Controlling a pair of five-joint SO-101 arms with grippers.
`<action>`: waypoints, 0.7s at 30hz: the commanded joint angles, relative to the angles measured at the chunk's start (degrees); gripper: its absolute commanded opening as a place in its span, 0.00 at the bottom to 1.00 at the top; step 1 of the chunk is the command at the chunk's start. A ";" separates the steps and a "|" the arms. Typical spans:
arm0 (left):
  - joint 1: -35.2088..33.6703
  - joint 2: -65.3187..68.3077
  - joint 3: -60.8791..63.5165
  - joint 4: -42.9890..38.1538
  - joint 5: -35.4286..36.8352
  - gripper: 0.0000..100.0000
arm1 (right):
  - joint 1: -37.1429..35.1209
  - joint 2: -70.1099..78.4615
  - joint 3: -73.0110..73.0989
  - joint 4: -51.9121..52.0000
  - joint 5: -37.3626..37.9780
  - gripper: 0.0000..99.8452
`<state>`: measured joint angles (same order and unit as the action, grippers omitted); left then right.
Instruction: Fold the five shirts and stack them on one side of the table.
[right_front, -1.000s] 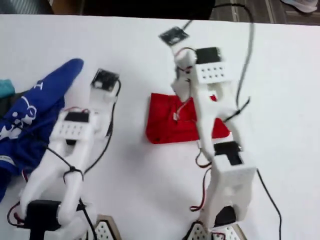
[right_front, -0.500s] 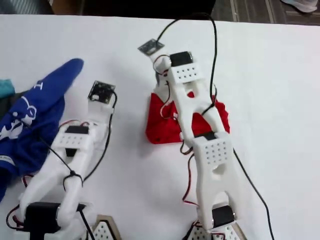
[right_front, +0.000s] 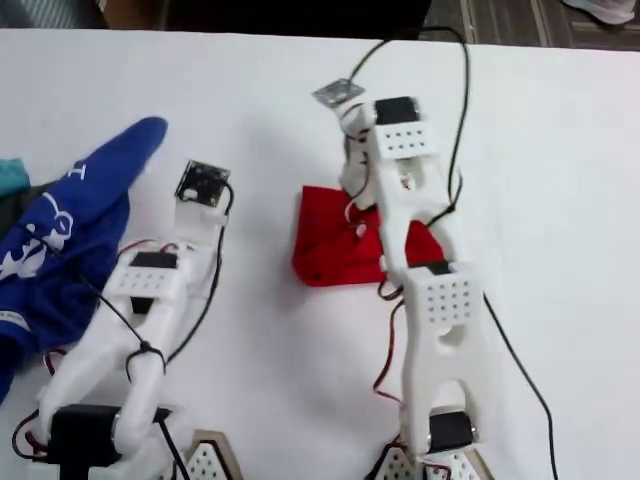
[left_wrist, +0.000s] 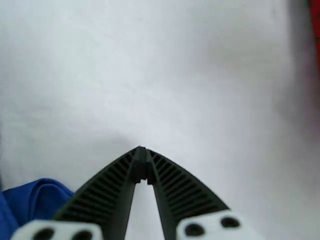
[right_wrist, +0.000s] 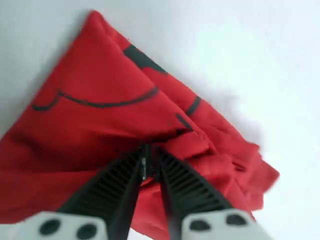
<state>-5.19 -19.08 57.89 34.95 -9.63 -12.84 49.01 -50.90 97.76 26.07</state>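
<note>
As wrist views show, left jaws pressed together over table (left_wrist: 150, 75), right jaws together on red shirt (right_wrist: 95, 105).

White table (right_front: 560, 150); red shirt (right_front: 330, 250) with black line markings; blue shirt (right_front: 80, 215) with white print.

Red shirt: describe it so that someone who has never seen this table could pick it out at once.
On the white table, look near the middle, under the right arm. The red shirt lies there, a folded bundle with dark lines. It is the only red cloth; the blue shirt sprawls unfolded at the left edge.
</note>
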 joint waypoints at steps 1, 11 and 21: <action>-1.23 -2.02 -0.04 -1.32 0.62 0.03 | 3.03 -3.65 0.44 0.40 3.34 0.02; -2.46 -2.02 -0.31 -1.32 0.62 0.03 | 4.00 -25.98 29.80 0.31 11.87 0.02; -2.29 -2.02 -0.31 -1.32 0.62 0.03 | 4.97 -44.88 46.95 -1.63 16.00 0.02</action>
<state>-7.30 -19.08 57.89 34.68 -9.63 -8.26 11.65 -3.69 97.58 41.71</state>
